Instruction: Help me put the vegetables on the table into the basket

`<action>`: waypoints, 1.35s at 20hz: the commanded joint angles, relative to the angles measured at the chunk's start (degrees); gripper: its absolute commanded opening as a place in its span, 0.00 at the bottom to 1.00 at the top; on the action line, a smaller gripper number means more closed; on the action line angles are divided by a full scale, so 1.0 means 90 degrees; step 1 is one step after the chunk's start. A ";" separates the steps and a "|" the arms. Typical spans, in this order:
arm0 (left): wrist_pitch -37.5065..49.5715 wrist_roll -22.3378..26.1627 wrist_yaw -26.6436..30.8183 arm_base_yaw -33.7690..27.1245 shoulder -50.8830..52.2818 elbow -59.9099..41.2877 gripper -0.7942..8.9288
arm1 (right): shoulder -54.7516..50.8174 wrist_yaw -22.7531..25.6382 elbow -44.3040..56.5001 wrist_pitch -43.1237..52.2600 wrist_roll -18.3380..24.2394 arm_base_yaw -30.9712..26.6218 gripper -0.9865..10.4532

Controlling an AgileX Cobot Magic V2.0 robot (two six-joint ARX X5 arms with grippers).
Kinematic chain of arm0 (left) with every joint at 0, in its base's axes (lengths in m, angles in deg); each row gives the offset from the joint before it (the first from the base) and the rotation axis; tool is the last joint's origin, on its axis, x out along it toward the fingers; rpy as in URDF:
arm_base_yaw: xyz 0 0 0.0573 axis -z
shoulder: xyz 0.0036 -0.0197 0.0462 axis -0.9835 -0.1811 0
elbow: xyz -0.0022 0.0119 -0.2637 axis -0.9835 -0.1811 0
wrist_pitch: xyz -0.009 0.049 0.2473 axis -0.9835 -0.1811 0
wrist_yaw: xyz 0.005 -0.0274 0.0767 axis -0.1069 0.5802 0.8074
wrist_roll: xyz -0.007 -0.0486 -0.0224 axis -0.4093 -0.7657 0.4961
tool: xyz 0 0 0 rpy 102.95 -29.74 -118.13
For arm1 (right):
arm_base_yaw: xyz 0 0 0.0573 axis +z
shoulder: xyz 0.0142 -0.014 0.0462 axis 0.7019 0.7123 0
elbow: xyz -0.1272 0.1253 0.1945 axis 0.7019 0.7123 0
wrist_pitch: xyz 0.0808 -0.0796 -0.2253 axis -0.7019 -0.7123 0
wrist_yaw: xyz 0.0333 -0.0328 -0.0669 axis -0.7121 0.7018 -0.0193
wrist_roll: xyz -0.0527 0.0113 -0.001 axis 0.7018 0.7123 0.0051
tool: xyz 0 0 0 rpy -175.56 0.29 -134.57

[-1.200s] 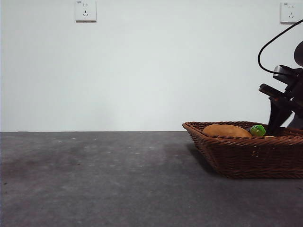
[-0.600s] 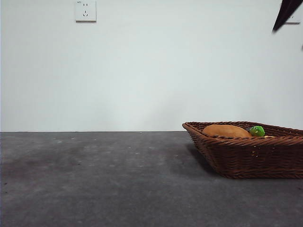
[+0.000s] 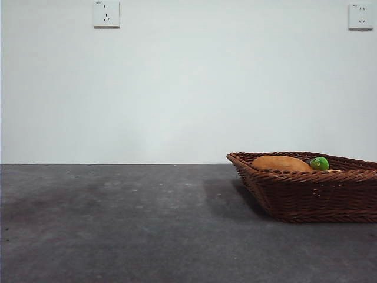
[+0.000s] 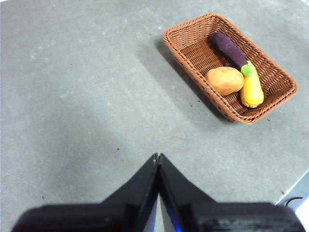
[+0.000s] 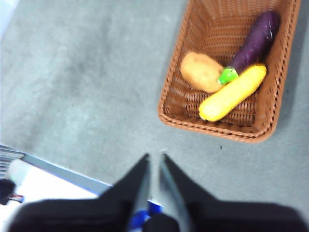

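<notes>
Front view: the basket point(image 3: 312, 191) sits at the right on the table point(image 3: 118, 224), potato point(image 3: 281, 163) and eggplant cap point(image 3: 320, 163) peeking over the rim. Left wrist view: left gripper point(image 4: 158, 162) pinched closed above bare table; the zucchini point(image 4: 252, 89) (yellow) lies in the basket too. Right wrist view: right gripper point(image 5: 154, 162) narrowly parted, empty.

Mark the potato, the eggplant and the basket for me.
potato point(image 4: 224, 80), left wrist view, middle of its brown body.
eggplant point(image 4: 229, 49), left wrist view, purple body, midway along.
basket point(image 4: 186, 74), left wrist view, outer woven side wall.
</notes>
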 commanded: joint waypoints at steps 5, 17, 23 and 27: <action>0.0049 0.0078 0.0005 -0.0015 0.0002 -0.0063 0.07 | -0.0170 -0.0005 -0.0007 -0.0136 0.0136 0.0007 0.08; 0.0049 0.0075 0.0007 -0.0015 0.0002 -0.0063 0.08 | 0.0583 0.0296 -0.0007 -0.0136 0.0143 0.0007 0.09; 0.0158 0.0342 0.0068 -0.0015 0.0002 -0.0061 0.08 | 0.1382 0.1103 -0.0007 -0.0131 0.0143 0.0007 0.09; 0.0595 0.0306 0.0073 -0.0015 0.0010 -0.0061 0.08 | 0.1848 0.1600 -0.0007 -0.0034 0.0143 0.0007 0.09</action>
